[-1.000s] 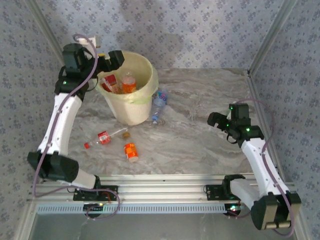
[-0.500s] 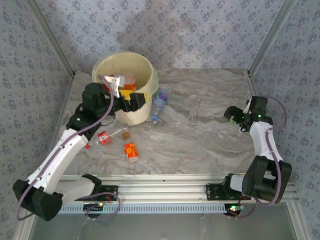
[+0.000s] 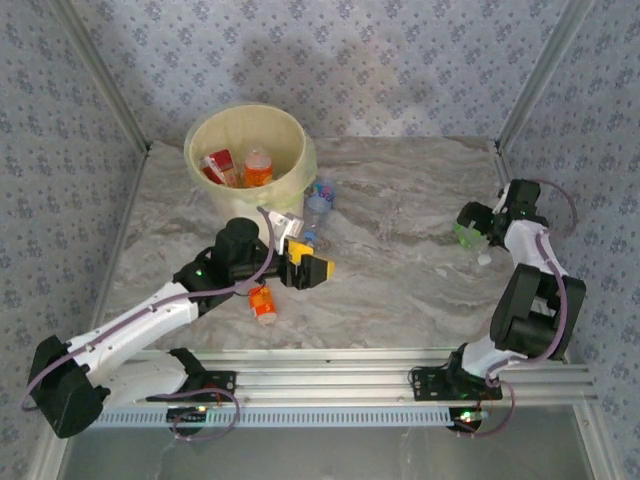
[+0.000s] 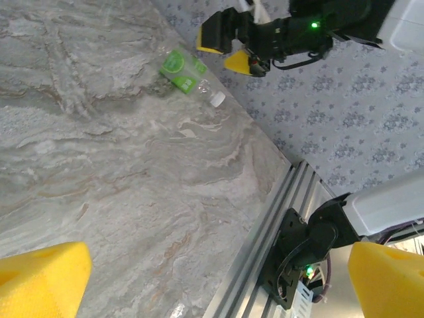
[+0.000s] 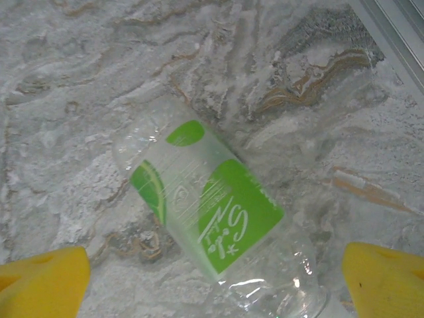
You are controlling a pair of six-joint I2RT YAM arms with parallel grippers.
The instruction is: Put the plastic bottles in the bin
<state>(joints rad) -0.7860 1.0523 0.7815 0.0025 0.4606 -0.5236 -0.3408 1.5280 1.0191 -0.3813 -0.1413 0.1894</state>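
marble table point(image 3: 400, 200): bin point(image 3: 290, 140) holds red carton and orange bottle point(image 3: 258, 170); left gripper point(image 3: 310, 258) and right gripper point(image 3: 469, 234) gape wide.

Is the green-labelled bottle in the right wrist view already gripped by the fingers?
No, the green-labelled bottle lies on the table between the yellow fingertips, which stand wide apart, clear of it.

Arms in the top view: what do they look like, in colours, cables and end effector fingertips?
Both the left arm and right arm have white link shells between black joint housings. A thin purplish-grey cable loops along each. Small green lights glow on the black wrist sections. The left end effector and right end effector are black with wedge-shaped yellow pads.
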